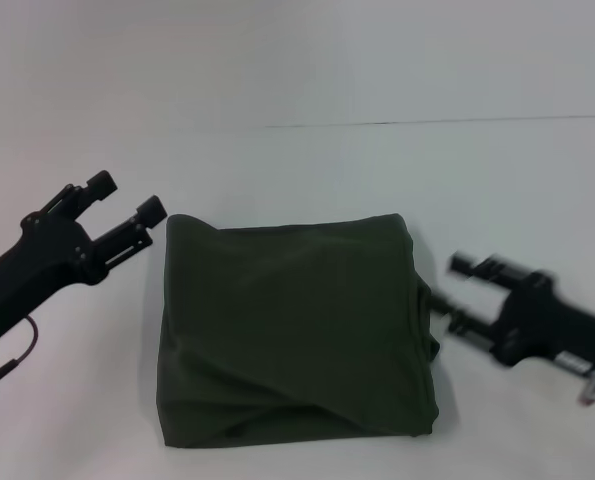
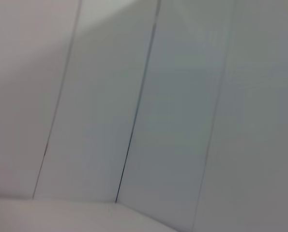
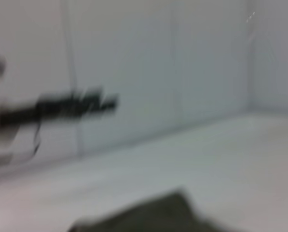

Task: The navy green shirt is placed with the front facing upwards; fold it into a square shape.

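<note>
I see the navy green shirt [image 1: 295, 335] folded square on the white table [image 1: 377, 170] (front edge nearest me). Bare tabletop all round. Left gripper [image 1: 127, 215] off its far-left corner, fingers apart, empty; right gripper [image 1: 455, 295] beside its right edge, fingers apart.

The folded navy green shirt [image 1: 292, 335] hides its own lettering, neck and sleeves inside the folds, and in the right wrist view only a blurred corner of it [image 3: 153, 217] shows, cut off by the picture's edge. The right gripper [image 1: 455, 295], just beside the shirt's edge, is smeared by blur, and its arm runs out of the picture. The left gripper [image 1: 127, 200] appears across from the right wrist only as a dark streak [image 3: 61, 107], and the left wrist view shows none of its own fingers.
</note>
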Action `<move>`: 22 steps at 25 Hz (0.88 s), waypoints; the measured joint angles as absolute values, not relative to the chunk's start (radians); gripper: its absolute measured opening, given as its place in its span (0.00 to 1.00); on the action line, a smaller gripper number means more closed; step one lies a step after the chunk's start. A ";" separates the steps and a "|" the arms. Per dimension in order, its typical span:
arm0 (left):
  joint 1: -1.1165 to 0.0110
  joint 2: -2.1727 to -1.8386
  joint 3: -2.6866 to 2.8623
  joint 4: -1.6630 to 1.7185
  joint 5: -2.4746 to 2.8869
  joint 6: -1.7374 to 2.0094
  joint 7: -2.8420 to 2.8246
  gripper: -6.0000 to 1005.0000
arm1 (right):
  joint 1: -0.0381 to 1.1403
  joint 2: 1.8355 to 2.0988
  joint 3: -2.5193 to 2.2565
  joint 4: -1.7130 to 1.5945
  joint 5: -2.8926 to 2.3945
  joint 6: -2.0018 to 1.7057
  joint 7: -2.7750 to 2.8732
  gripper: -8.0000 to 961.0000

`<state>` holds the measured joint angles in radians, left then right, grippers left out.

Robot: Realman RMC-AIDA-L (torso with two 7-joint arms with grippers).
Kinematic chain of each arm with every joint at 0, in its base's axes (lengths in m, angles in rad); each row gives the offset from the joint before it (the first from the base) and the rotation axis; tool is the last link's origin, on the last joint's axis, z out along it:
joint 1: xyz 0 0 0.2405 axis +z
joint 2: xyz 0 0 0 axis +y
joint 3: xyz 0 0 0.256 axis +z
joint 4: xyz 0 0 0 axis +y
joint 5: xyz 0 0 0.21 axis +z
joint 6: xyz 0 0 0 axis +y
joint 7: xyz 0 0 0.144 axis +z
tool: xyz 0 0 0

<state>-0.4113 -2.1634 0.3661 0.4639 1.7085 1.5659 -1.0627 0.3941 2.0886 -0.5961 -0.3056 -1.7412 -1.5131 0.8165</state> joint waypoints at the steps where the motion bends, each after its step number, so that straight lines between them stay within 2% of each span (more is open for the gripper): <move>1: -0.412 -2.161 0.368 0.477 1.716 1.564 -1.100 0.89 | 0.387 2.088 -0.553 -0.306 -1.741 -1.536 0.816 0.64; 6: -0.382 -2.161 0.394 0.593 1.800 1.650 -1.153 0.89 | 0.333 2.086 -0.391 -0.339 -1.741 -1.590 0.817 0.65; 14: -0.328 -2.168 0.411 0.760 2.023 1.714 -1.123 0.89 | 0.247 2.086 -0.350 -0.381 -1.784 -1.582 0.761 0.74; 20: -0.286 -2.174 0.403 0.756 2.042 1.721 -1.013 0.89 | 0.207 2.092 -0.349 -0.353 -1.895 -1.578 0.696 0.95; 22: -0.278 -2.174 0.394 0.754 2.043 1.716 -1.007 0.89 | 0.199 2.091 -0.346 -0.340 -1.924 -1.576 0.689 0.96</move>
